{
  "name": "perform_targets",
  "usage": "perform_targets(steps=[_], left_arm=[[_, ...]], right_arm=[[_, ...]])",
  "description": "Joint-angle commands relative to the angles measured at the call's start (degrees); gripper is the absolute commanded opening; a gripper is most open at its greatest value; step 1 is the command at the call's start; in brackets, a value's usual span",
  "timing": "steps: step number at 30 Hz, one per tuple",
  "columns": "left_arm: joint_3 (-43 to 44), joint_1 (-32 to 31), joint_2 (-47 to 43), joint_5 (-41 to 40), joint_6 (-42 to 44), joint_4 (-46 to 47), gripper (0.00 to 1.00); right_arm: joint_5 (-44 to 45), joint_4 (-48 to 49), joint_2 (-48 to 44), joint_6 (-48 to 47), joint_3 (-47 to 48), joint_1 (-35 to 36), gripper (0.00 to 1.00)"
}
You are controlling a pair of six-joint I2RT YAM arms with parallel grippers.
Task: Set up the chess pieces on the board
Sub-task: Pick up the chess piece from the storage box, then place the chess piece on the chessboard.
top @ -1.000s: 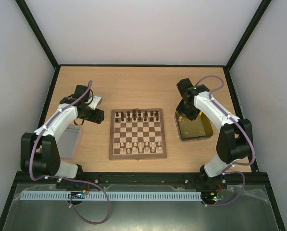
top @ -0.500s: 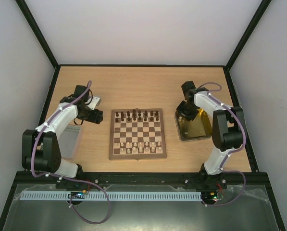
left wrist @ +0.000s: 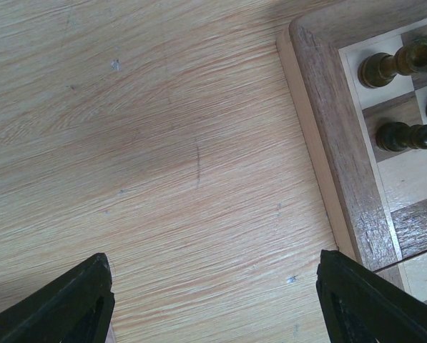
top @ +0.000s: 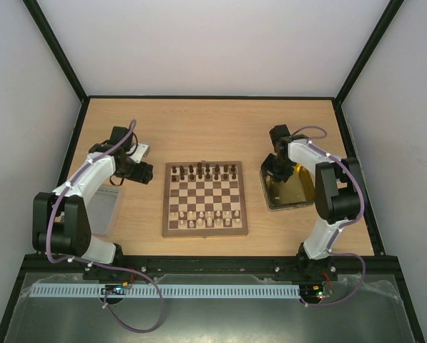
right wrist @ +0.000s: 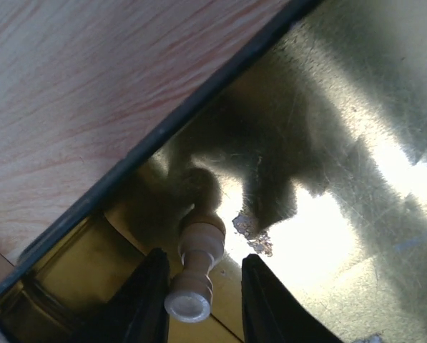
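Note:
The board [top: 204,230] lies mid-table with dark brown chess pieces [top: 203,171] along its far rows and cream pieces [top: 206,216] along its near rows. My left gripper [top: 147,172] is open and empty, low over bare table just left of the board's far-left corner [left wrist: 342,179], where two dark pieces [left wrist: 403,61] show. My right gripper [top: 274,169] is down in the far-left corner of the yellow metal tray [top: 299,194]. In the right wrist view its open fingers [right wrist: 204,275] straddle a cream piece [right wrist: 199,257] standing on the tray floor, with a gap on the right side.
A grey translucent lid [top: 106,207] lies on the table at the left, near the left arm. The tray's dark rim [right wrist: 199,100] runs close past the right gripper. Black frame posts and white walls enclose the table.
My right gripper has dropped lower into the tray's far-left corner and turned a little. My left gripper has barely moved.

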Motion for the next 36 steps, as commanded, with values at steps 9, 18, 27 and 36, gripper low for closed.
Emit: perform_targets(steps=[9,18,27,36], left_arm=[[0.0,0.3,0.0,-0.4,0.0,-1.2,0.78],[0.0,0.3,-0.9,0.1,0.0,-1.1,0.78],[-0.1,0.4,-1.5,0.5,0.1,-1.1,0.78],[0.1,0.4,-0.9,0.7,0.2,-1.0,0.78]], right_arm=[[1.6,-0.8,-1.5,-1.1,-1.2,-0.2,0.05],[6.9,-6.1,-7.0,-2.4,1.8,-0.1,0.02],[9.2,-9.8,-12.8,-4.8,2.5,0.1,0.02],[10.5,-24.7,-7.8,-3.6,26.3,27.2,0.02]])
